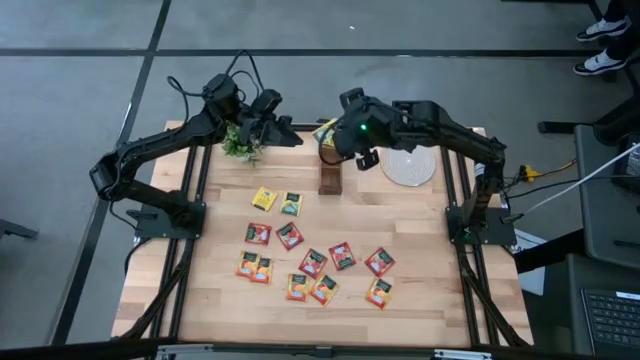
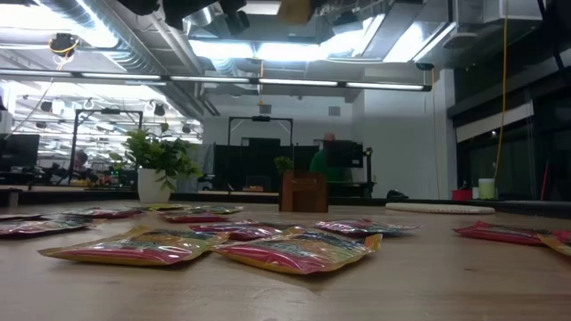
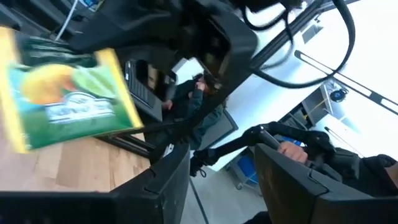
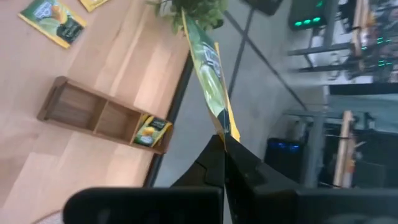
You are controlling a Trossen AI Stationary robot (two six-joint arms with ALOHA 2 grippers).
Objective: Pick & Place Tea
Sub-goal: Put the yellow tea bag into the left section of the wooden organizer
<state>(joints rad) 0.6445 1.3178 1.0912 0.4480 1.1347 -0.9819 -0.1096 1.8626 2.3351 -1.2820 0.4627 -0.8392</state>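
Note:
A green and yellow tea sachet (image 1: 325,131) hangs in the air over the table's far edge, with my right gripper (image 4: 221,146) shut on it. My left gripper (image 3: 221,186) stands open just to the sachet's left, level, and its fingers are clear of the sachet (image 3: 68,99). Below them a small wooden box (image 4: 102,118) rests on the table with one sachet (image 4: 149,134) standing in its end compartment. Several more red, orange, yellow and green sachets (image 1: 300,255) lie flat on the table's middle and near part. My right gripper pinches the sachet by one edge (image 4: 219,127) between its two shut fingers. The fingers slant downward from the table's right. The sachet sticks out past the fingertips, seen edge-on, lifted clear of the table and the box.
A small potted plant (image 1: 240,145) stands at the far left, close under my left gripper. A round pale woven mat (image 1: 410,165) lies at the far right. The wooden box (image 1: 330,180) sits between them. Bare wood shows along the near edge (image 1: 320,325).

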